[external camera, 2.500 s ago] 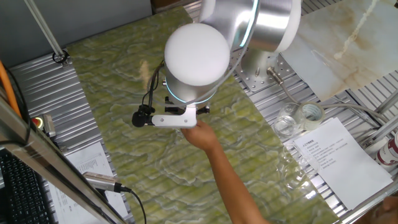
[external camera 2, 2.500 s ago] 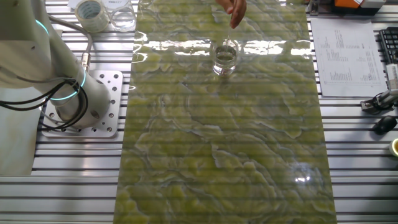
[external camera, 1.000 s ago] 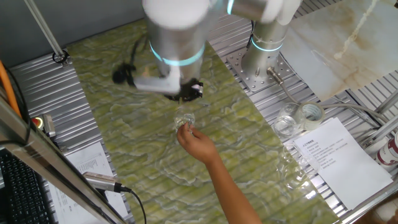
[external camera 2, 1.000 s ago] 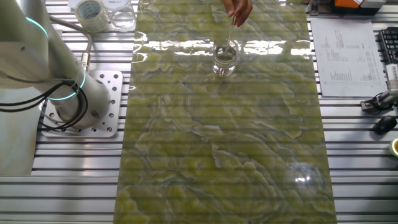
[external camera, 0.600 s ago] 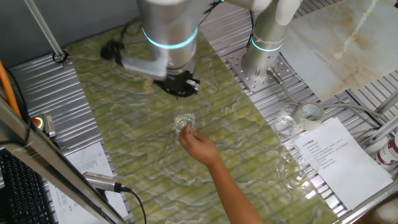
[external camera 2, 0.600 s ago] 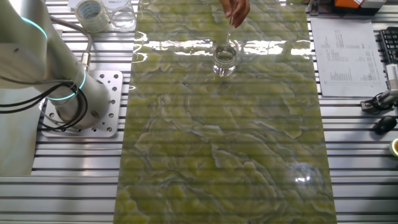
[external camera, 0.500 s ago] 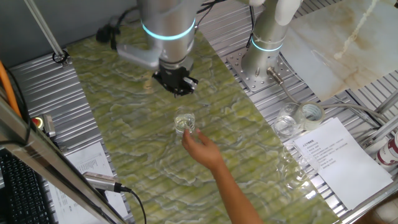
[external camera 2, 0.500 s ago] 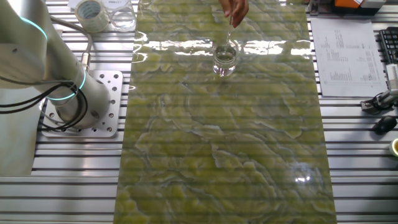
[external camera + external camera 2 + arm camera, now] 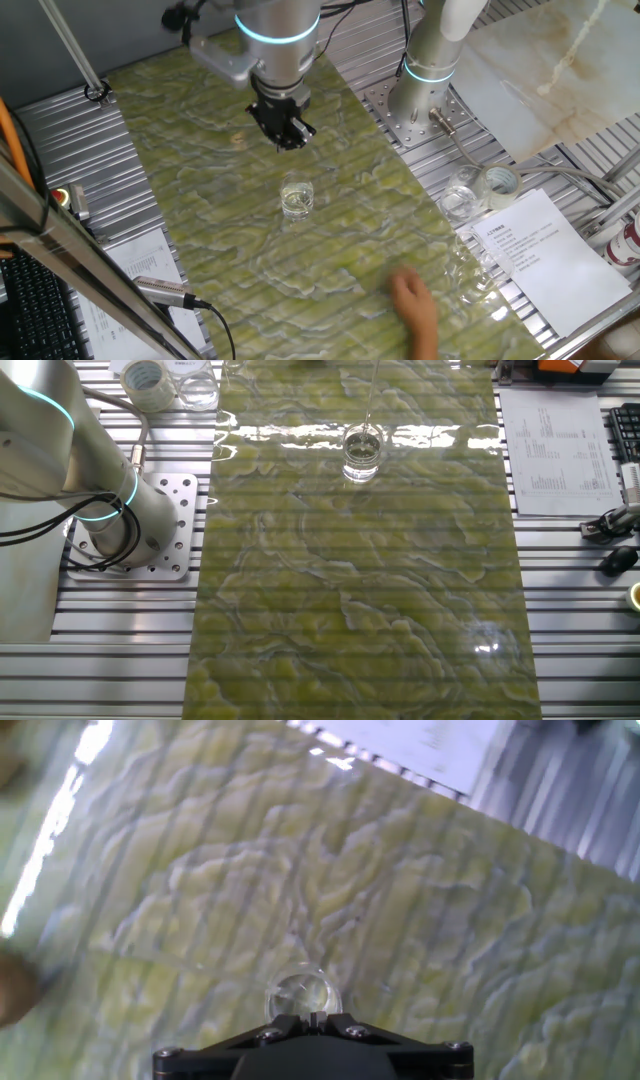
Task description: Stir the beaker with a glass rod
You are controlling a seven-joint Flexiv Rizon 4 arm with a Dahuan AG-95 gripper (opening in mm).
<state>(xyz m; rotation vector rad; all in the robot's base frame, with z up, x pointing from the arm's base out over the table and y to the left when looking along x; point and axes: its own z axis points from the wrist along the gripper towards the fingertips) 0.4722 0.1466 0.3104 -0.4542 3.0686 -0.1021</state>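
Person's hand (image 9: 415, 300) now withdrawn from beaker (image 9: 297, 197).

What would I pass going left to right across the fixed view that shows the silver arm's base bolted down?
robot arm base → tape roll → clear glass vessel → beaker → printed sheet → keyboard

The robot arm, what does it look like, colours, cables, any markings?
The arm is built from thick silver-grey rounded segments with glowing cyan rings at the joints. Black cables loop beside its base, which is bolted to a perforated metal plate. The gripper is black and angular, and a silver-grey bracket juts from the wrist.
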